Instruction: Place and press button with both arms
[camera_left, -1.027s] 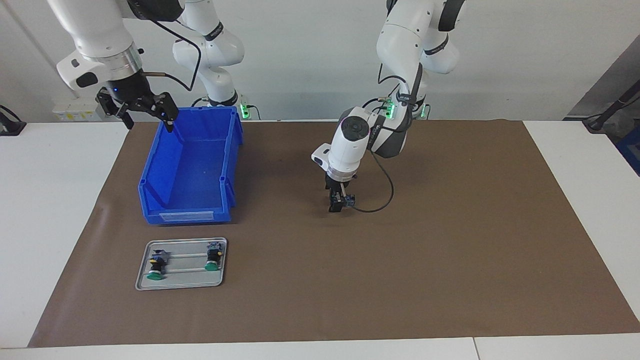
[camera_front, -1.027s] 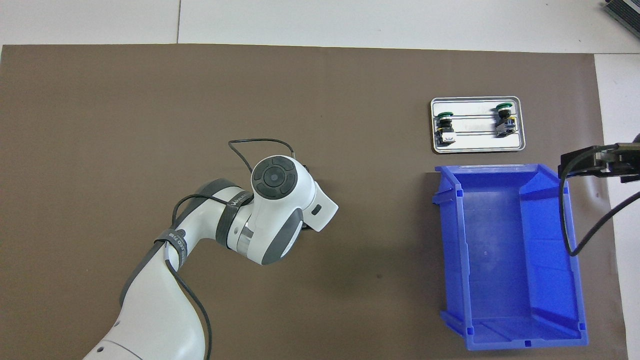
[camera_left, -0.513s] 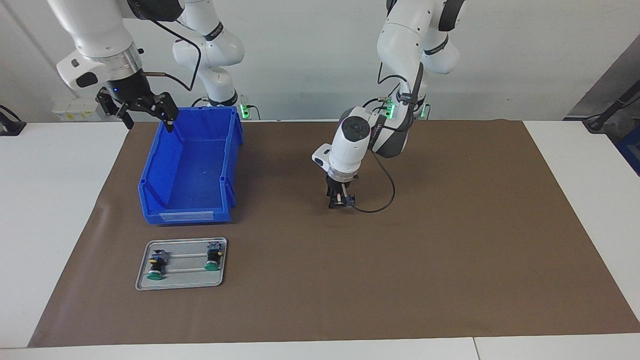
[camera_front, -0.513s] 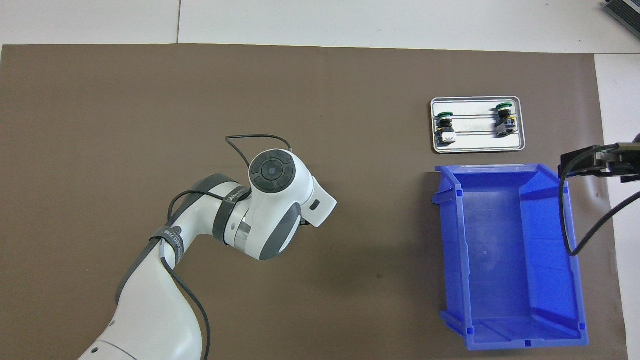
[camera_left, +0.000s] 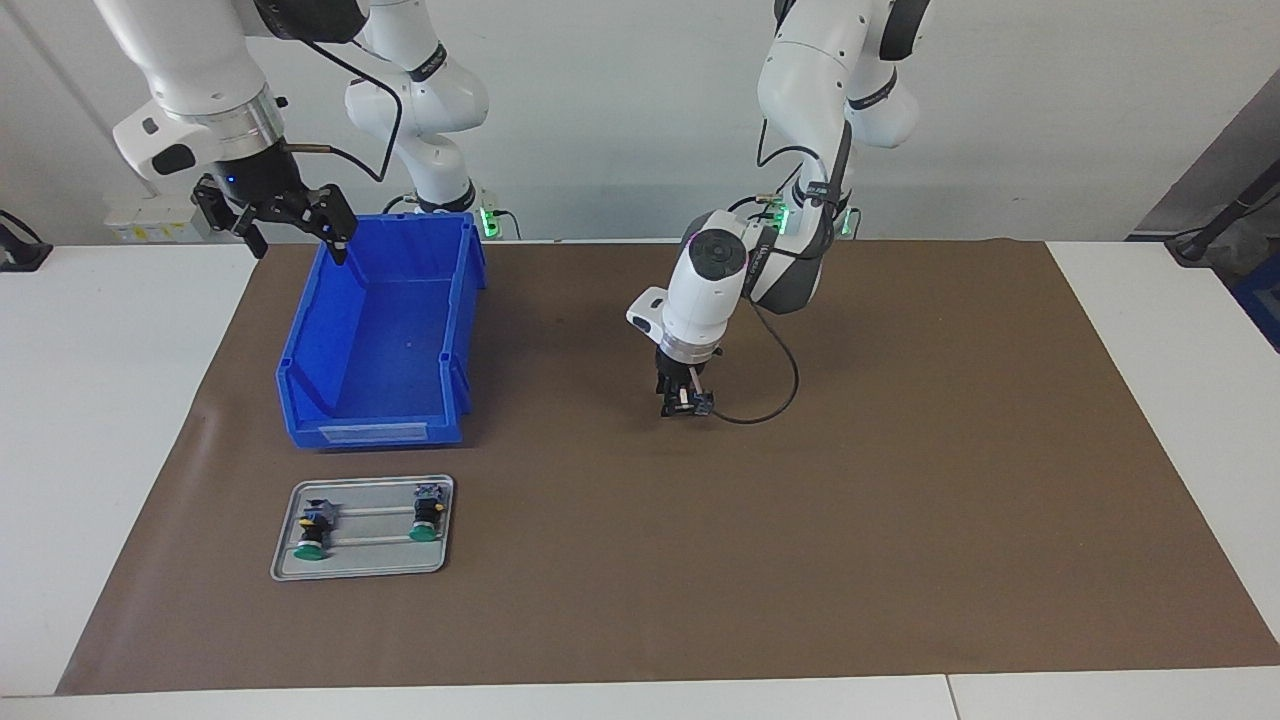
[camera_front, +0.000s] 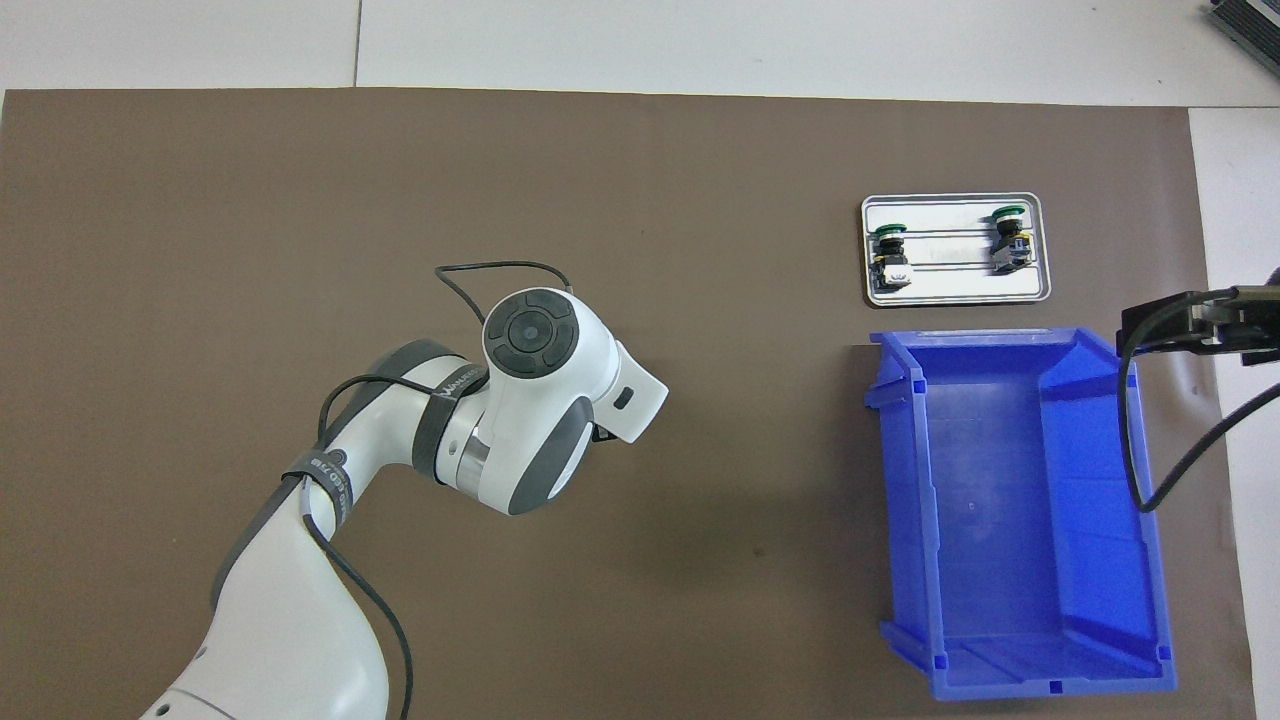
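Facing view: grips button (camera_left: 702, 403) in left gripper (camera_left: 685, 405) fingers, low over mat centre. Holds right gripper (camera_left: 298, 238) fingers spread, waiting over bin (camera_left: 375, 432) rim, 10 o'clock from button.
Overhead view: hides grasp under wrist. Risks button twisting: off-centre pinch.

Bin (camera_left: 385, 330): on mat (camera_left: 900, 500), toward right arm's end.
Tray (camera_left: 362, 568): just beside bin, farther from robots.
Two buttons (camera_left: 312, 530) (camera_left: 427, 514): on tray, apart.

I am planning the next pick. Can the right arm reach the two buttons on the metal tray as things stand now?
Probably yes: the right gripper hangs open over the blue bin's edge, and nothing covers the buttons on the tray.
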